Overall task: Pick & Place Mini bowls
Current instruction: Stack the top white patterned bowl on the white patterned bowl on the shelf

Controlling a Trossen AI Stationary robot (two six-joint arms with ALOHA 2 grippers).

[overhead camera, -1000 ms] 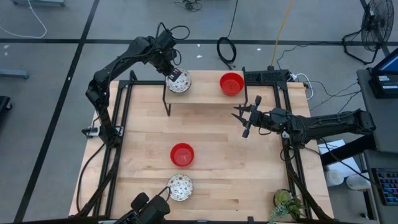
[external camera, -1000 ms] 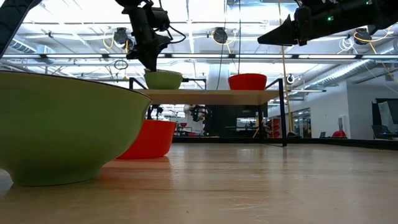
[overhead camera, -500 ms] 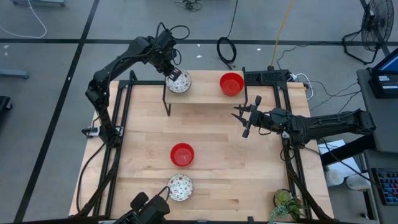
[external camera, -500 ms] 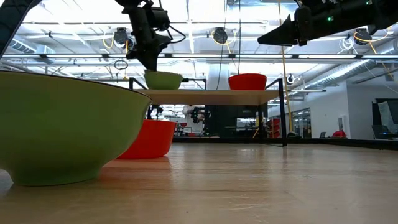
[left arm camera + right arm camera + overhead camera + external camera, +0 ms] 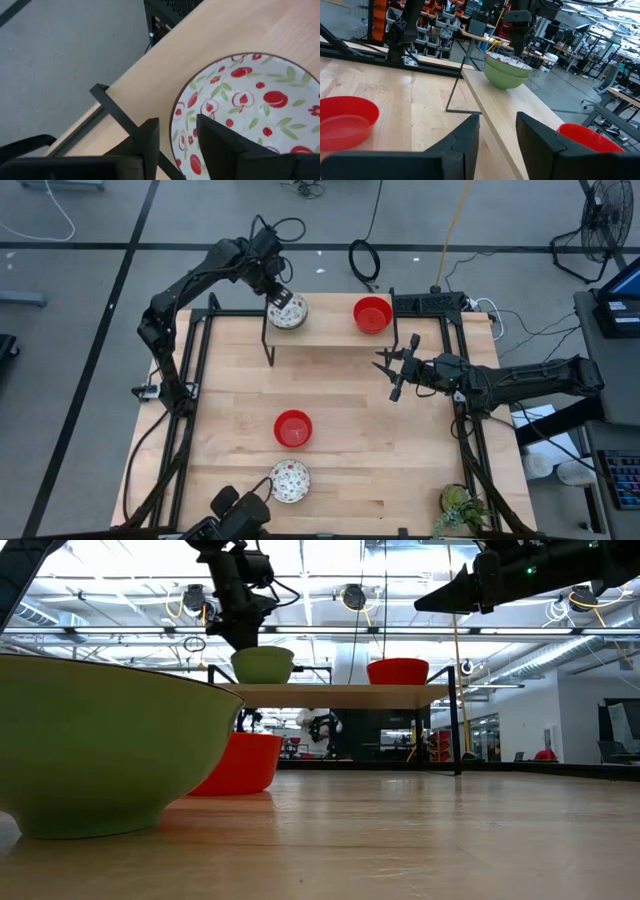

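Observation:
A white mini bowl with a red pattern (image 5: 291, 313) rests inside another green bowl on the raised wooden shelf (image 5: 330, 332) at the far side; it looks green from outside (image 5: 263, 665). My left gripper (image 5: 279, 299) stands open over its far-left rim (image 5: 173, 127), one finger inside and one outside. A red bowl (image 5: 372, 314) sits farther right on the shelf. Another red bowl (image 5: 293, 428) and a second patterned bowl (image 5: 289, 480) stand on the table. My right gripper (image 5: 388, 378) hovers open at the right, holding nothing.
The shelf stands on thin dark legs (image 5: 268, 345). Black frame rails (image 5: 190, 380) run along both table sides. A power strip (image 5: 430, 303) lies at the far right and a small plant (image 5: 460, 505) at the near right corner. Bare wood (image 5: 400, 450) lies right of the table bowls.
My left gripper has opened and let go of the patterned bowl's rim, staying over it. The bowl stays on the shelf.

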